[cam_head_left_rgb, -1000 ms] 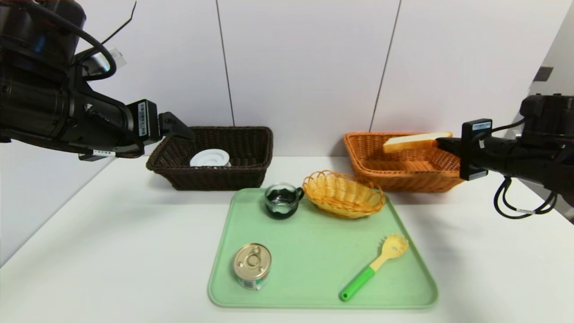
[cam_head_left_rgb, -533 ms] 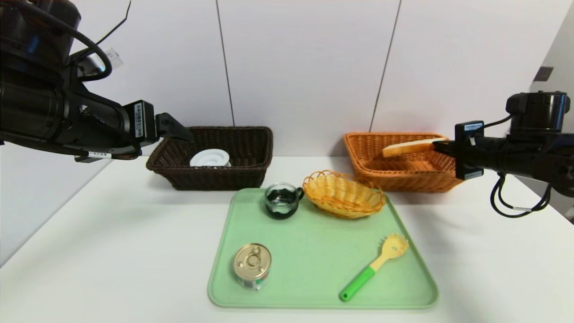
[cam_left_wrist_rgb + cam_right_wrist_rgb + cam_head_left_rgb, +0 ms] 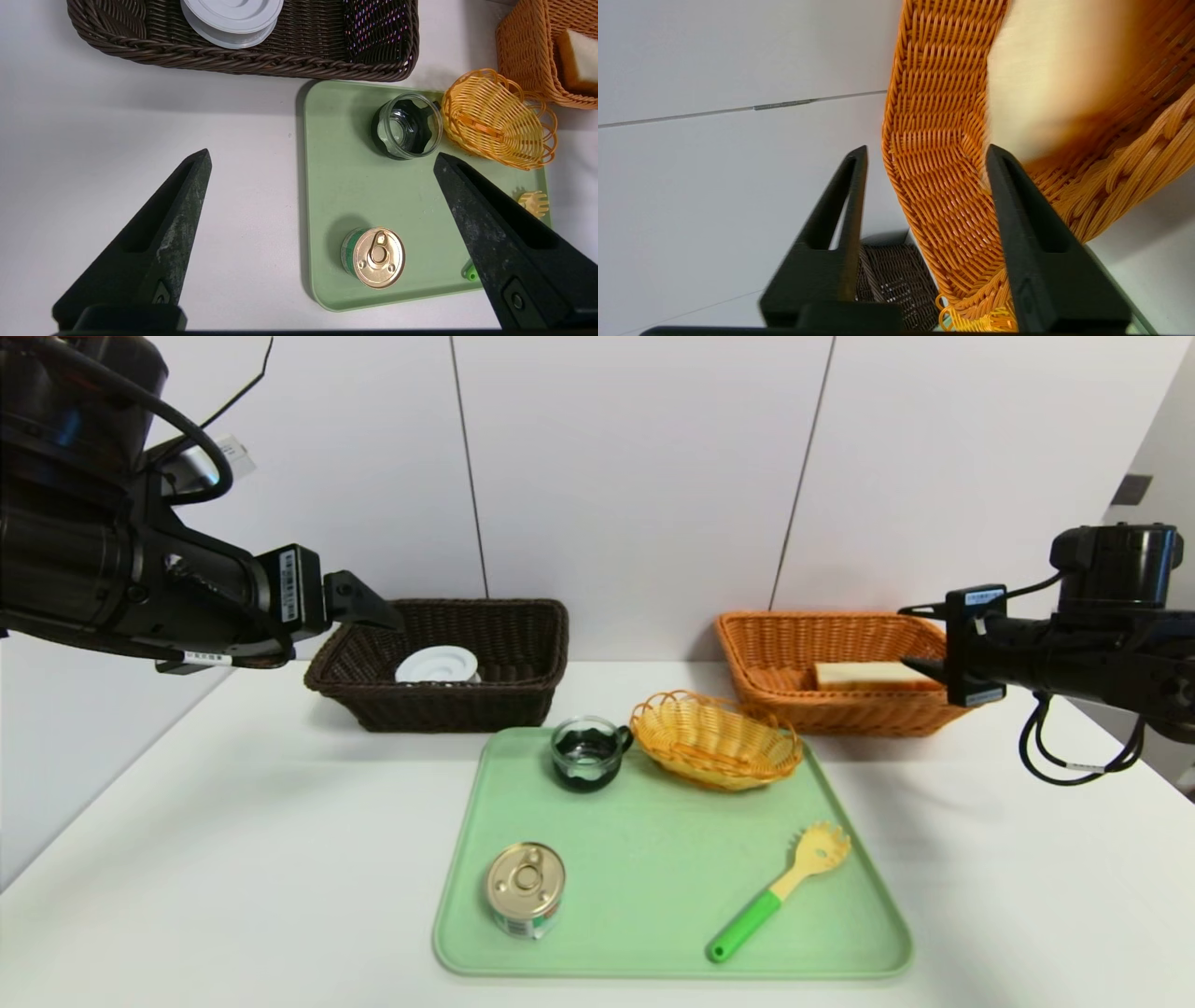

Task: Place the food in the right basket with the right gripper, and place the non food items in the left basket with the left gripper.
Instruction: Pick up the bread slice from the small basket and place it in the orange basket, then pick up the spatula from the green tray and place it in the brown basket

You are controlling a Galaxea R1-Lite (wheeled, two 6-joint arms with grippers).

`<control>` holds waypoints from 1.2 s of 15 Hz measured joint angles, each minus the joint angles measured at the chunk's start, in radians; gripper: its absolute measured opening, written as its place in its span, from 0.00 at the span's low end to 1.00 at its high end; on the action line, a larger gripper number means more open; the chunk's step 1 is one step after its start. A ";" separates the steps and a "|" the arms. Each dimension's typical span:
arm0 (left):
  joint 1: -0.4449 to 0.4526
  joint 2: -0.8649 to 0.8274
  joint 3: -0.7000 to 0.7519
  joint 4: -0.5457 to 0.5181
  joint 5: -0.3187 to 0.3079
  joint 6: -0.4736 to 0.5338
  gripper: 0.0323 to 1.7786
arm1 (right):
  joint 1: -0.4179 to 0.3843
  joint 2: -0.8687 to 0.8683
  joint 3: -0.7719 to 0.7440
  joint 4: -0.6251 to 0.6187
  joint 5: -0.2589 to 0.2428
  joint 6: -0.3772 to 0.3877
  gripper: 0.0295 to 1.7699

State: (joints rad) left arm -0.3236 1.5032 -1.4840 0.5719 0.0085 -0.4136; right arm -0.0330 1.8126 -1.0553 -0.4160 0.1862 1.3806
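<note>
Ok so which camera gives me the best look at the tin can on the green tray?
The left wrist view: the tin can sits close and unobstructed, showing its gold pull-ring lid and some green label. The head view shows it too, smaller, at the tray's near left corner. The right wrist view misses it entirely.

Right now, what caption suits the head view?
Bread slice lies in the orange basket; right gripper open beside it.
</note>
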 joint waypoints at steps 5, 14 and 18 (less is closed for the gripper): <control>0.000 -0.001 0.009 0.000 0.000 -0.001 0.95 | 0.017 -0.046 -0.025 0.056 0.001 0.000 0.73; -0.070 -0.047 0.020 0.010 -0.001 -0.012 0.95 | 0.188 -0.351 -0.170 0.759 -0.077 -0.339 0.89; -0.118 -0.100 0.077 0.011 0.000 -0.017 0.95 | 0.341 -0.358 -0.321 1.164 -0.215 -0.405 0.92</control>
State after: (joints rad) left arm -0.4419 1.4032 -1.4074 0.5826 0.0085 -0.4304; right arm 0.3077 1.4547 -1.3768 0.7481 -0.0287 0.9760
